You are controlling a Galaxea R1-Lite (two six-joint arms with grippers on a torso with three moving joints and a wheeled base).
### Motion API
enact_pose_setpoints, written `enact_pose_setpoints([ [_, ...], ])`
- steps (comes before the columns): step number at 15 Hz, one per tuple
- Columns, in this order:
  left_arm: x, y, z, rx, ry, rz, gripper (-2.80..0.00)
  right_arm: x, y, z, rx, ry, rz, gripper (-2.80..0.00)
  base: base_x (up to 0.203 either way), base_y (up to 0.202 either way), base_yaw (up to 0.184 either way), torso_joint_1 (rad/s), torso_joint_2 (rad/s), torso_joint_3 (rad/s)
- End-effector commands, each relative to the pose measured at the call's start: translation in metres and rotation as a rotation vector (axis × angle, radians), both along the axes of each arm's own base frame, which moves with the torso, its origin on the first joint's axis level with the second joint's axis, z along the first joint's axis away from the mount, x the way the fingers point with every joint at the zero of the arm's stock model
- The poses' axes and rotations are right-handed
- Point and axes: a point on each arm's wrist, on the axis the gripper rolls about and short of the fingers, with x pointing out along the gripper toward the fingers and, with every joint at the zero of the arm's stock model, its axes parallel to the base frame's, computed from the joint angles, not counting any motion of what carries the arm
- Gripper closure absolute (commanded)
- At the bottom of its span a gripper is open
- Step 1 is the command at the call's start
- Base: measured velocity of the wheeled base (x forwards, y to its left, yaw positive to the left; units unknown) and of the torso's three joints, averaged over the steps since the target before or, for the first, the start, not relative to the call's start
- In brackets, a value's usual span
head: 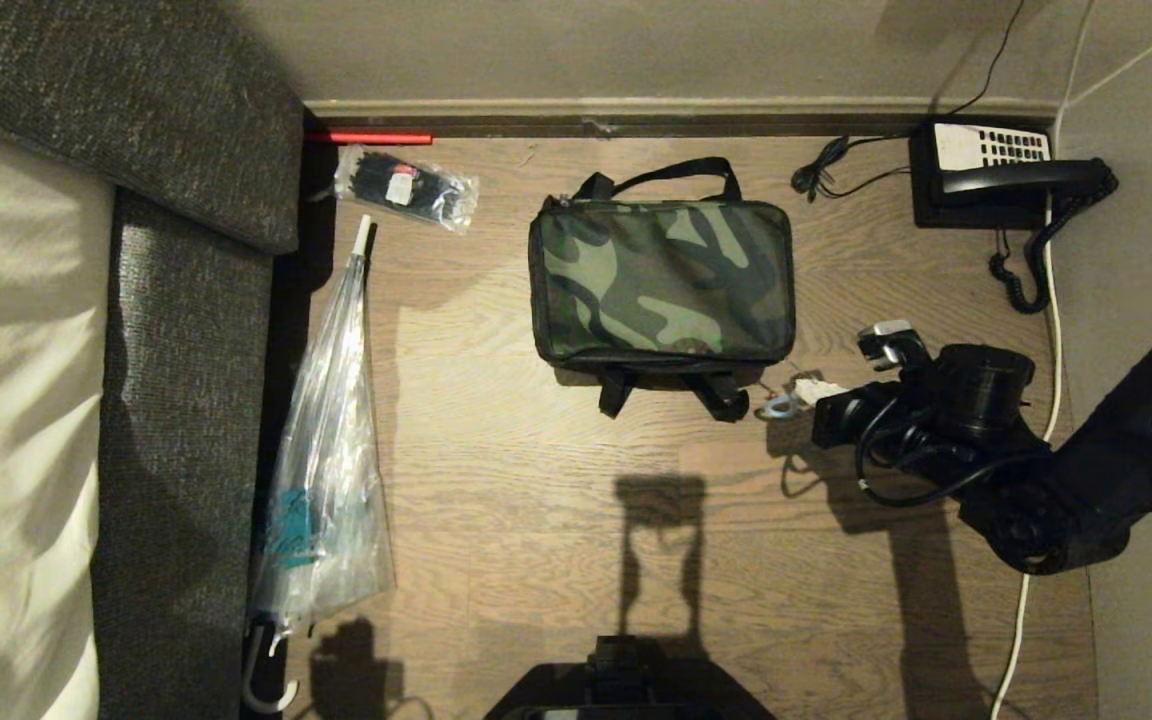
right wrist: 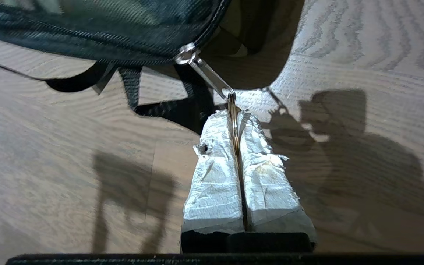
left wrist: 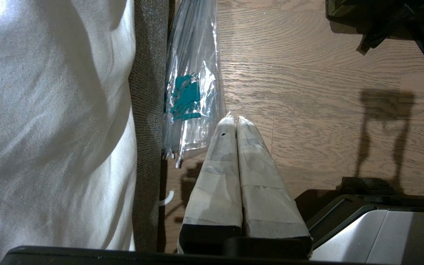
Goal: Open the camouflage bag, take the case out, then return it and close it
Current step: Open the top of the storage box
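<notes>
Bag: the camouflage bag [head: 663, 284] sits flat on the wooden floor [head: 556, 520], camouflage top facing up, one black handle against the far wall side and its straps trailing at the near edge. It looks zipped up all the way round.
Case: no sign of it, the bag's lid is down.
Right gripper: and here is the action, the right gripper [head: 794, 402] sits low at the bag's near right corner, white-wrapped fingers [right wrist: 215, 173] pressed together on the ring [right wrist: 233, 121] at the end of the metal zipper pull [right wrist: 206, 73]. The pull stretches straight from the bag's corner to the fingertips.
Left gripper: the left gripper [left wrist: 237, 119] hangs off to the robot's left above the floor, wrapped fingers [left wrist: 219, 162] pressed together on nothing.
Left side: a folded clear umbrella [head: 329, 440] lies along the edge of a grey upholstered bed [head: 186, 400] with a white sheet.
Far wall: a clear packet of black ties [head: 404, 188] lies near the umbrella's tip, well left of the bag.
Right corner: a black desk telephone [head: 996, 172] with a white keypad, its coiled cord dangling towards the right arm.
</notes>
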Motion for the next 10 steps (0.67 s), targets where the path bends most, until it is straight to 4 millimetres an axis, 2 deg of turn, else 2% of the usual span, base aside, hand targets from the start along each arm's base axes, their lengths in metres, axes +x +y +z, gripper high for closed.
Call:
enact_pose_setpoints([
  [1, 0.0, 0.0, 0.0, 0.0, 0.001, 0.001, 0.0, 0.004, 0.0, -0.001, 0.001, -0.01, -0.001, 0.0, 0.0, 0.0, 0.0, 0.0, 0.0, 0.0],
  [10, 0.0, 0.0, 0.0, -0.001, 0.001, 0.001, 0.0, 0.012, -0.004, 0.027, 0.011, -0.074, 0.008, 0.0, 0.0, 0.0, 0.0, 0.0, 0.0, 0.0],
])
